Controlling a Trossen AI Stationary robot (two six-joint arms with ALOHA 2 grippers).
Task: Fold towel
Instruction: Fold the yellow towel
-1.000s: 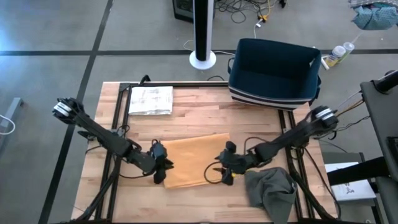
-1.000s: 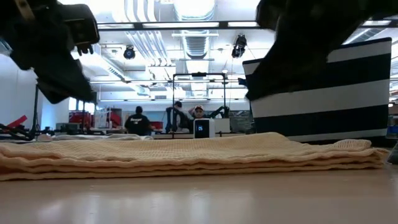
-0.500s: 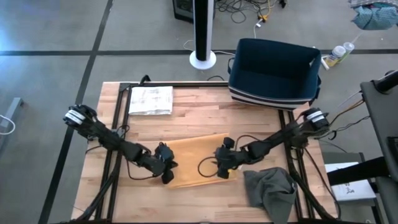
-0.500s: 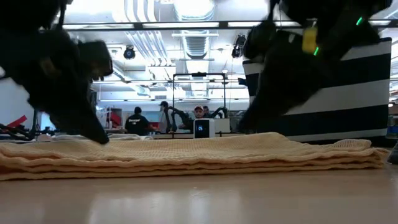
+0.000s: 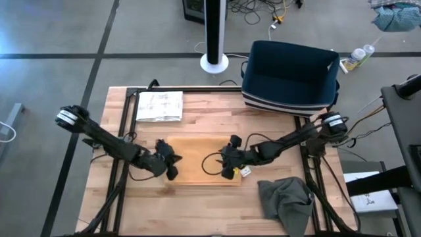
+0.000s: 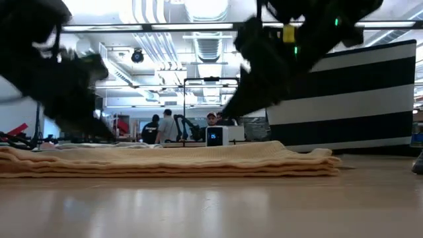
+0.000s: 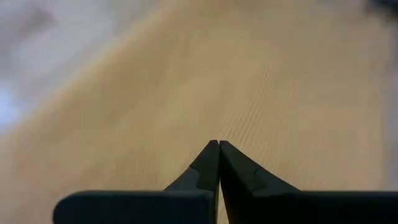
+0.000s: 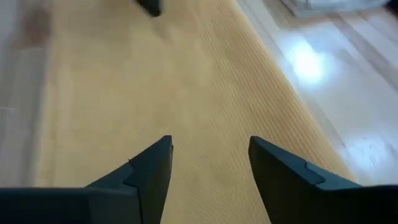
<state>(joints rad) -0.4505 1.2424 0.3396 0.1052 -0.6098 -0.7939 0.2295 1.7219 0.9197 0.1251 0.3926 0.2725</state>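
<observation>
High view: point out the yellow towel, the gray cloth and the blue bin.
yellow towel point(image 5: 197, 161), high view, bare middle of the folded cloth.
gray cloth point(image 5: 286, 203), high view, centre of the crumpled heap.
blue bin point(image 5: 289, 66), high view, inside floor.

A tan ribbed towel point(image 5: 197, 161) is lying flat near the middle of the worktop point(image 5: 197, 125), folded into a neat rectangle, its stacked layers showing along the near edge.

Bare table point(image 5: 197, 125) behind towel point(image 5: 197, 161), bin point(image 5: 289, 76) blocking far right corner
</observation>
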